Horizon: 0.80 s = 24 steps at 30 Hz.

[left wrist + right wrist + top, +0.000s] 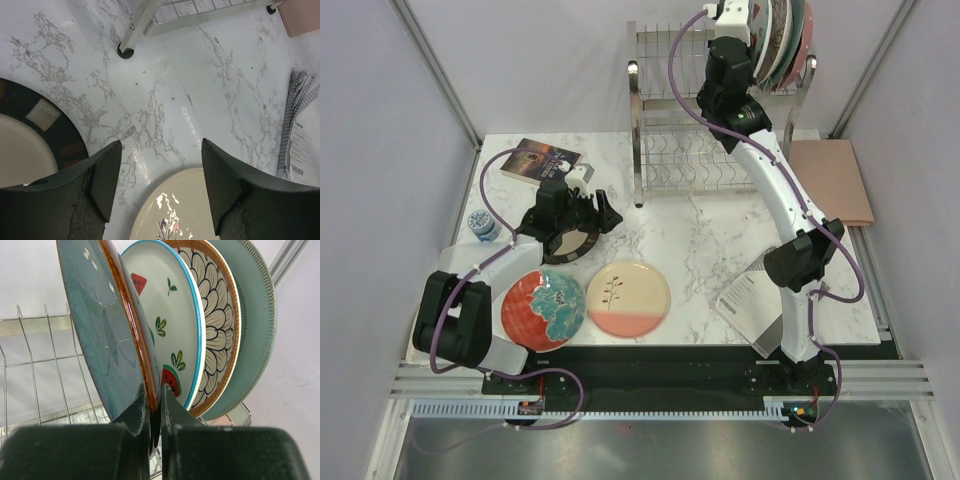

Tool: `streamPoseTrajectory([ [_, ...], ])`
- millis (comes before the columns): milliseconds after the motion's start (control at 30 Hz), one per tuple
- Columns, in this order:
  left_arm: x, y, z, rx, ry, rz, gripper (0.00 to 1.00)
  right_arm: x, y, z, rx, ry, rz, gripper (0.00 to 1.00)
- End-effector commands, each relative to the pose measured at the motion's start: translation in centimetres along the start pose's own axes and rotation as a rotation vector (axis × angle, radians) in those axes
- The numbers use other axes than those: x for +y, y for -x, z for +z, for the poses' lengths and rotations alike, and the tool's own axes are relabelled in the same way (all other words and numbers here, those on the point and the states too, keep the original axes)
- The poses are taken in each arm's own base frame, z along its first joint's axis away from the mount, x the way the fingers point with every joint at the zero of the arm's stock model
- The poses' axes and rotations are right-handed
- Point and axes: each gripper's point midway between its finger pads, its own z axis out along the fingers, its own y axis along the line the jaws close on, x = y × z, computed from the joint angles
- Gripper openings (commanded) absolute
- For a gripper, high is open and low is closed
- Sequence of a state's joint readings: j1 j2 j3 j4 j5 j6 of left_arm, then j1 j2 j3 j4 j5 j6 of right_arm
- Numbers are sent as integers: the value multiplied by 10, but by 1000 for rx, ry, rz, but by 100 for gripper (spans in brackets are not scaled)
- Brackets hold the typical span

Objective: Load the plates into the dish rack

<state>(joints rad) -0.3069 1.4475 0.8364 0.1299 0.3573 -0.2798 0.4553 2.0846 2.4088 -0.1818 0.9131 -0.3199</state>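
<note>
The silver wire dish rack stands at the back. My right gripper is up at its top tier, shut on the rim of the dark teal plate, held upright; in the right wrist view the gripper pinches its brown edge. My left gripper is open and empty low over the table. In the left wrist view it is between the dark brown plate and the cream-and-pink plate. The red plate lies flat at the front left, with the cream-and-pink plate to its right.
A watermelon plate, a petal-pattern plate and a pale green plate stand in the rack behind the teal one. A book, a blue-white cup, a paper booklet and a tan board lie around.
</note>
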Motion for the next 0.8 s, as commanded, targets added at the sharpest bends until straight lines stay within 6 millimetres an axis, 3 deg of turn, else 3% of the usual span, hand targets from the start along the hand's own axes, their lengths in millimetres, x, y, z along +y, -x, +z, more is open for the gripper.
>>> streamPoseTrajectory([
  [0, -8, 25, 0, -58, -25, 19, 72, -35, 50, 1, -112, -58, 141, 0],
  [133, -7, 24, -2, -49, -18, 23, 72, -24, 39, 8, -104, -48, 137, 0],
  [267, -6, 23, -4, -46, -7, 24, 72, -23, 37, 8, -102, -50, 144, 8],
  [300, -7, 24, -4, -48, -9, 25, 72, -24, 37, 9, -102, -53, 142, 13],
  [333, -7, 24, -5, -48, -11, 24, 72, -25, 40, 7, -107, -50, 144, 27],
  [433, -9, 25, -5, -50, -19, 19, 72, -31, 50, 2, -129, -36, 141, 50],
  [467, -10, 27, -6, -55, -21, 21, 72, -30, 50, 1, -130, -32, 132, 53],
  [633, -12, 32, -11, -74, -22, 30, 73, -46, 77, -24, -177, -17, 131, 58],
  [700, -12, 35, -14, -83, -13, 32, 74, -45, 77, -33, -172, -7, 111, 59],
  [733, -13, 36, -15, -84, -10, 30, 77, -56, 88, -43, -183, -9, 110, 59],
  [767, -13, 36, -19, -81, 0, 27, 81, -56, 81, -48, -166, -10, 86, 60],
])
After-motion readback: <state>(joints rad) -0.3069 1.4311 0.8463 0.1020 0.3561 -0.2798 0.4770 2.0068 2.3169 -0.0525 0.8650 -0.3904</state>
